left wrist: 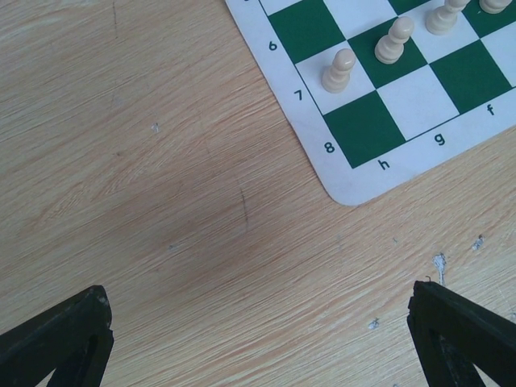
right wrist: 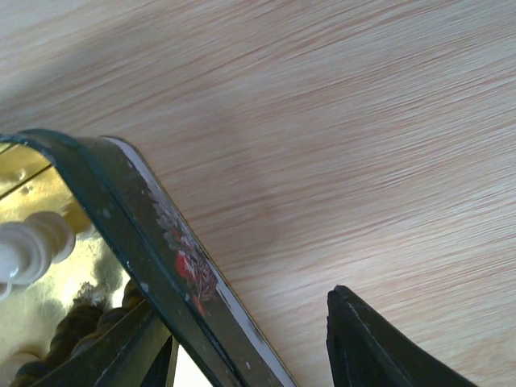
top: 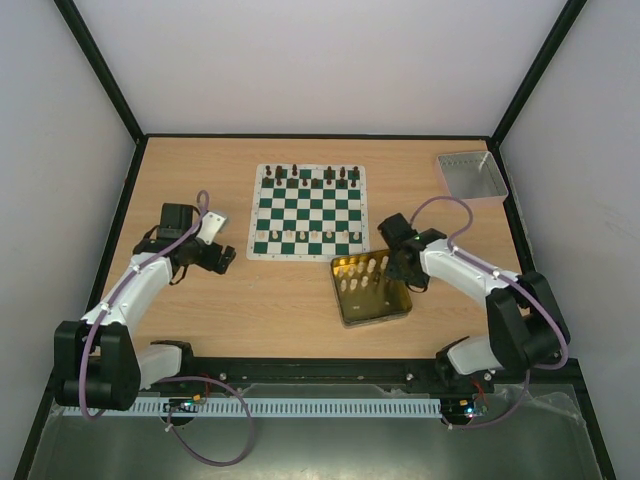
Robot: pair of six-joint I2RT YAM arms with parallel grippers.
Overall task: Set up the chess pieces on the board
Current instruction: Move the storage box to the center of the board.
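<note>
Your left arm (top: 140, 280) lay stretched low over bare table (left wrist: 161, 201), wrist by the near-left corner of the board (top: 308, 212). Your right arm (top: 470, 268) crooked inward to the gold tin (right wrist: 161, 242). The board sat mid-table, with dark pieces (top: 310, 178) along its far rows and cream pawns (top: 305, 236) on a near one (more cream pieces (top: 365, 280) sat in the tin). Left fingers (left wrist: 64, 339) gaped wide, holding nothing. Right fingers (right wrist: 379, 347) stood partly apart astride the tin's wall, clamping nothing.
</note>
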